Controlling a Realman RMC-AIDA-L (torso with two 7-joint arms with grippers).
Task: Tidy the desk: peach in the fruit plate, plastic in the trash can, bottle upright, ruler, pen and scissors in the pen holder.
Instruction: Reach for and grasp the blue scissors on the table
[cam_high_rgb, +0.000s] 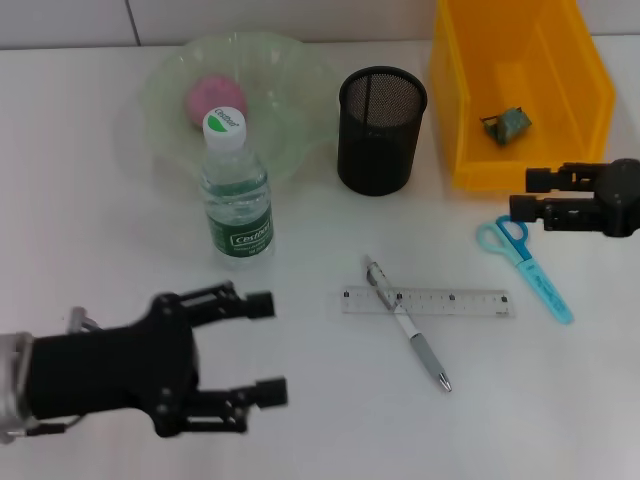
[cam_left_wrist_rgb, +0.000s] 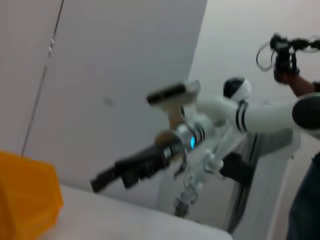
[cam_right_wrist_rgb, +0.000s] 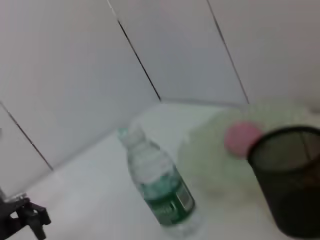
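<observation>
The pink peach (cam_high_rgb: 213, 97) lies in the green fruit plate (cam_high_rgb: 290, 70). The water bottle (cam_high_rgb: 235, 190) stands upright in front of the plate. The black mesh pen holder (cam_high_rgb: 380, 128) stands mid-table. Crumpled plastic (cam_high_rgb: 507, 125) lies in the yellow bin (cam_high_rgb: 590, 90). The clear ruler (cam_high_rgb: 450, 301), with the pen (cam_high_rgb: 420, 345) lying across it, and the blue scissors (cam_high_rgb: 530, 268) lie on the table. My right gripper (cam_high_rgb: 525, 195) is open and empty, high above the table near the scissors. My left gripper (cam_high_rgb: 265, 348) is open and empty at the near left.
The right wrist view shows the bottle (cam_right_wrist_rgb: 160, 187), peach (cam_right_wrist_rgb: 242, 137), pen holder (cam_right_wrist_rgb: 290, 175) and my left gripper (cam_right_wrist_rgb: 25, 217) far off. The left wrist view shows the right arm (cam_left_wrist_rgb: 200, 132) and the yellow bin's corner (cam_left_wrist_rgb: 25, 200).
</observation>
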